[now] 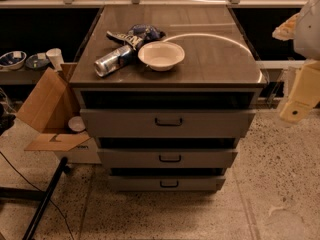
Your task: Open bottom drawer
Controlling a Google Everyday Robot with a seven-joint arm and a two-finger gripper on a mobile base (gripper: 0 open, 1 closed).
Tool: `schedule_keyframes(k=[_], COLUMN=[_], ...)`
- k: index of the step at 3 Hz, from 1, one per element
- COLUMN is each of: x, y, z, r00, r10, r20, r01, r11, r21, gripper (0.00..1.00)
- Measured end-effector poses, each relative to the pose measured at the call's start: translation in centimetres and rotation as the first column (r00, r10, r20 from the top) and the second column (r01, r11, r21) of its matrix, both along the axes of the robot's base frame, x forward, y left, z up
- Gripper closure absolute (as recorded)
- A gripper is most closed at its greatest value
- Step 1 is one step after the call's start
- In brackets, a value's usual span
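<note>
A grey cabinet with three drawers stands in the middle of the camera view. The bottom drawer (169,183) has the narrowest, shallowest front and a small black bar handle (169,184). A dark gap shows above its front. The mid-sized drawer (168,158) and the tallest drawer (168,122) sit above it. My gripper (296,109), a cream-coloured part of the arm, hangs at the right edge of the view. It is to the right of the top drawer, apart from the cabinet and well above the bottom drawer.
On the cabinet top (215,59) lie a white bowl (161,55), a tipped can (112,61) and a crumpled snack bag (137,34). An open cardboard box (50,111) stands on the floor to the left. A black stand leg (45,199) crosses the lower left. The floor is speckled.
</note>
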State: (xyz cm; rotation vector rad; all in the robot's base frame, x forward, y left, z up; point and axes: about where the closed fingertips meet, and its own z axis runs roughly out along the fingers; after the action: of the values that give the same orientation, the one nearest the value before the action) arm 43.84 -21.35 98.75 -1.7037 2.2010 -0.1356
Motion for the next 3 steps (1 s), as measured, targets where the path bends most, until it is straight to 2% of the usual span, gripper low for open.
schedule_keyframes(k=[1, 2, 3], x=[0.1, 0.2, -0.2], y=[-0.1, 0.4, 1.4], z=[0.1, -1.3, -4.6], r00=[0.9999, 0.9999, 0.9997], r10=[-0.003, 0.011, 0.023], r20=[0.012, 0.011, -0.001], r01=[0.003, -0.011, -0.023], r11=[1.0, 1.0, 0.999], r21=[-0.003, 0.003, 0.037], gripper=[0.0, 0.0, 0.0])
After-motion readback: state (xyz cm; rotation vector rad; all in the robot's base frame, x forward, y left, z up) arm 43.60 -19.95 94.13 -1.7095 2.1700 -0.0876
